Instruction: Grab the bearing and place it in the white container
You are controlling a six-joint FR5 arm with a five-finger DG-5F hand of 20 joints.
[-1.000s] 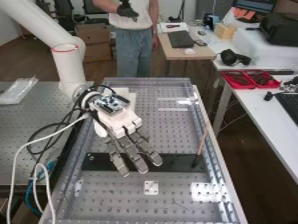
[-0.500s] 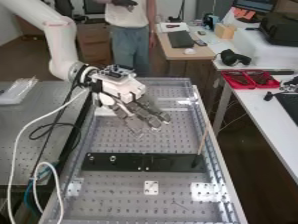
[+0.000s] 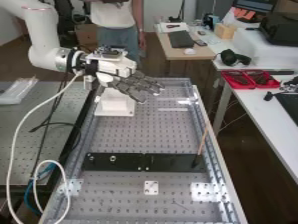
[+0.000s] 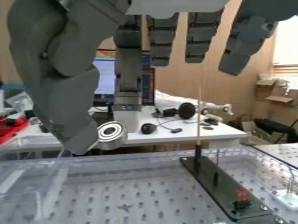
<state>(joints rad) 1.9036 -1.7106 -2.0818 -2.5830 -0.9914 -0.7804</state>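
Note:
In the high view the hand (image 3: pixel 136 82) is over the far left part of the perforated bench. Close below it stands a white box-shaped piece (image 3: pixel 114 106), likely the white container; its inside cannot be made out. The wrist view has the hand (image 4: pixel 63 75) with its thumb bent toward one finger, and the round metal bearing (image 4: pixel 112 134) pinched at their tips. The bearing's ringed face is visible, held up above the bench surface. The other fingers hang apart from it.
A black plate (image 3: pixel 173 162) lies across the bench, with a thin wooden stick (image 3: pixel 202 140) upright at its right end. Raised rails (image 3: pixel 211 145) edge the bench. Cables (image 3: pixel 36 107) trail from the arm along the left side. Red trays (image 3: pixel 249 80) sit on a side table.
The hand has moved from above the black plate toward the bench's far end and leftward, turning as it went. The black plate is uncovered now, and the white box-shaped piece shows more fully.

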